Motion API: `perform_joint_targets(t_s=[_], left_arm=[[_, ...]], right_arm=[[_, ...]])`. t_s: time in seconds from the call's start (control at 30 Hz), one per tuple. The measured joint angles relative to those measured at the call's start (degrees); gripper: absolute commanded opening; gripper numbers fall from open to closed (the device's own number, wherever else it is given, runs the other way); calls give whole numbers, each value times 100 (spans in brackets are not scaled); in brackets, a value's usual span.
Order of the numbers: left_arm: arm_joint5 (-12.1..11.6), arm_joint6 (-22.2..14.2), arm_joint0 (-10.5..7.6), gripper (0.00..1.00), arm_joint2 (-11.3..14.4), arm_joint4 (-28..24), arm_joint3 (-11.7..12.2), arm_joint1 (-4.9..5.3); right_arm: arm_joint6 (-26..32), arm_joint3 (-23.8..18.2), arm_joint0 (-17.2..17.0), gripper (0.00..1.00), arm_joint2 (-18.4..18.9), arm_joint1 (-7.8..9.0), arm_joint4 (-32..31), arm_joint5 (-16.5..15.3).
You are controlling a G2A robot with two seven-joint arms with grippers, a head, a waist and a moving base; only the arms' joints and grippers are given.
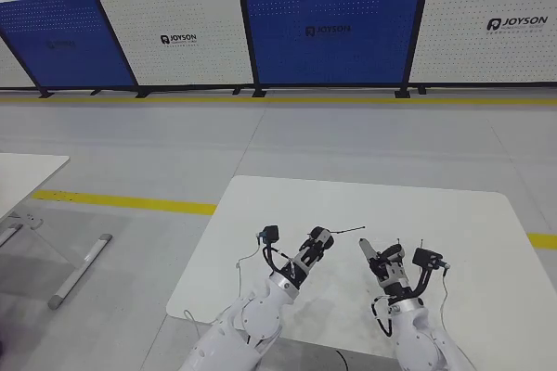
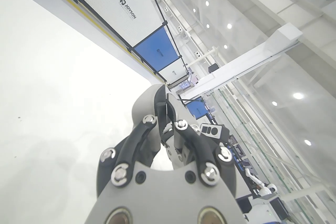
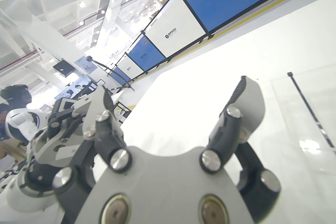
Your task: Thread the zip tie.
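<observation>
Over the white table [image 1: 446, 213], on the side nearest me, my left claw [image 1: 321, 240] is pressed together on the tie [image 1: 351, 228]. It is a thin black strap pinched between the pads, and its free length sticks out toward my right claw [image 1: 371, 252] with the small head at the far end. From the left wrist, the tie [image 2: 167, 110] shows as a dark line clamped in the seam of the left claw [image 2: 164, 97]. My right claw [image 3: 174, 89] is spread wide and holds nothing. It sits near the head but apart from it, and the tie [image 3: 307, 107] runs outside the gap between its fingers. I judge this to be the set-up before threading: one part of the strap is secured, nothing is looped, and the tail is not in the head. How near the tail I grip, I cannot tell. The next move calls for my right claw to come across and close on the strap just behind the head, leaving the slot free. Then both claws must bend the strap round and line tail to slot, which allows little error. As for writing, the blue and white panels [image 1: 334, 37] behind carry a logo and a printed word, which I leave unread. I make out no label on the tie.
</observation>
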Motion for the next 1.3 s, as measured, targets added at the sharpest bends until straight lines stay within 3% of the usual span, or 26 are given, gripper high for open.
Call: perform_joint_targets(t_s=[0.1, 0.3, 0.47, 0.57, 0.8, 1.13, 1.3], left_arm=[[1, 0, 0, 0, 1, 0, -1, 0], [23, -79, 108, 0, -76, -484, -177, -4], [85, -296, 254, 0, -199, -871, -400, 21], [188, -639, 279, 0, -209, -1123, -470, 31], [190, -591, 276, 0, -207, -1112, -468, 31], [295, -636, 297, 0, -190, -1424, -630, 20], [327, -644, 295, 0, -183, -1442, -633, 19]], right_arm=[[-2, -1, 4, 100, 4, 1, -12, 7], [-16, -108, 59, 100, 120, 52, -793, 302], [830, -129, 219, 100, 223, 139, -1339, 172], [1425, -178, 328, 100, 262, 182, -1606, 105], [1403, -184, 329, 100, 262, 182, -1614, 112], [1644, 348, 806, 100, 180, 244, -2072, -688], [1687, 363, 830, 100, 165, 246, -2113, -711]])
